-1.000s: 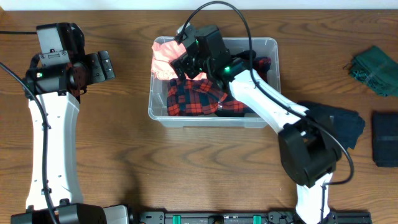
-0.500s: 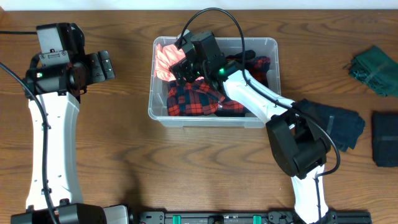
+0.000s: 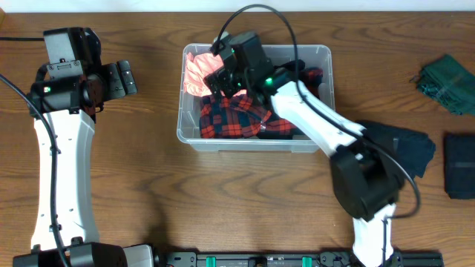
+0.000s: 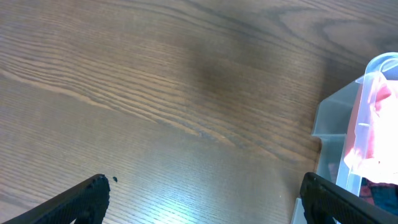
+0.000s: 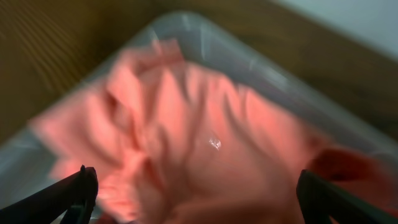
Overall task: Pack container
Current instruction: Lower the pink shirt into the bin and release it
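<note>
R gripper (image 3: 223,78): over the back-left corner of the container (image 3: 253,145), right above the pink garment (image 3: 194,72). Wrist cam is blurry, but the fingers sit wide apart w/ nothing between them.
L gripper (image 3: 121,78): hangs over bare wooden table (image 3: 133,185), well left of the tub. Fingers spread, empty.
Container: mid-table toward the back, upright.
Contents: pink garment bunched in the back-left corner, red plaid shirt (image 3: 231,116) in front of it, sth dark (image 3: 295,71) toward the right end.
Waiting: navy garment (image 3: 407,150) on the table right of the tub; green cloth (image 3: 449,81) and a dark folded piece (image 3: 460,165) at the far right edge.
Step, I'd say: letting go of the pink one or pressing it down.
To do it well: keep fingers spread and lift straight up so no cloth snags. Pink looks high against the corner wall, so prob. push it below the rim first. Stay off the wall, or the tub could slide.
</note>
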Robot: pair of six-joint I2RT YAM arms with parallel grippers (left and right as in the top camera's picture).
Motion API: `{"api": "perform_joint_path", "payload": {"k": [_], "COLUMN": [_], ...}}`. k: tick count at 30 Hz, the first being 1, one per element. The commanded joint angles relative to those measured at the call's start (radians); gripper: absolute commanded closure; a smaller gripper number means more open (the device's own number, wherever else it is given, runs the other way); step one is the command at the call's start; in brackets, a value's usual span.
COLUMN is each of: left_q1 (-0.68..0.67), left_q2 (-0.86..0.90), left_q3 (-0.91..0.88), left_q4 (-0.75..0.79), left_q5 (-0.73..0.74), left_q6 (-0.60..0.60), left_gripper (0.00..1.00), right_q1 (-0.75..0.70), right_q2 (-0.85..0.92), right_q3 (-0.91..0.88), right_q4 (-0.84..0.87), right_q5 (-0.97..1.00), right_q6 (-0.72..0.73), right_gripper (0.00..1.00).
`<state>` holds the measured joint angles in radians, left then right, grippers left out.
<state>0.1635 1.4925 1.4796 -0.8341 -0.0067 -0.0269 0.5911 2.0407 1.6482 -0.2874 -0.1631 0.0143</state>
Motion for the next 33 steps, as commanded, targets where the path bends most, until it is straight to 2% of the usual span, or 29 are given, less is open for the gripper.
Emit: {"api": "perform_joint_path", "payload": {"k": [1,7,15,17,26,33], "left_q1": [0.004,0.004,0.004,0.004,0.004,0.004], "left_q2": [0.008,0.008,0.008,0.008,0.008,0.008], "left_q3": [-0.003,-0.003,-0.003,-0.003,-0.003,-0.003], "left_q4": [-0.003,-0.003,-0.003,-0.003,-0.003,-0.003], "left_q5": [-0.004,-0.004,-0.004,-0.004,-0.004,-0.004], "left_q6": [-0.009,-0.009,-0.009,-0.009,-0.009,-0.009], "left_gripper": [0.02,0.02,0.02,0.02,0.02,0.02], "right_q1": [-0.005,-0.058,-0.310,-0.393,-0.631,-0.808], "right_q2": [-0.188,-0.388,-0.534,-0.537,-0.537,-0.537], "right_q3": [0.028,0.028,0.027,0.025,-0.048,-0.283], "right_q4": [-0.034,-0.211,-0.653,-0.737,-0.840,-0.797], "right_q5": [-0.013,0.113,0.326,0.327,0.217,0.127], "right_q6": [0.017,0.020,0.397,0.431,0.407,0.427], "right_gripper": [0.01,0.01,0.01,0.01,0.01,0.01]}}
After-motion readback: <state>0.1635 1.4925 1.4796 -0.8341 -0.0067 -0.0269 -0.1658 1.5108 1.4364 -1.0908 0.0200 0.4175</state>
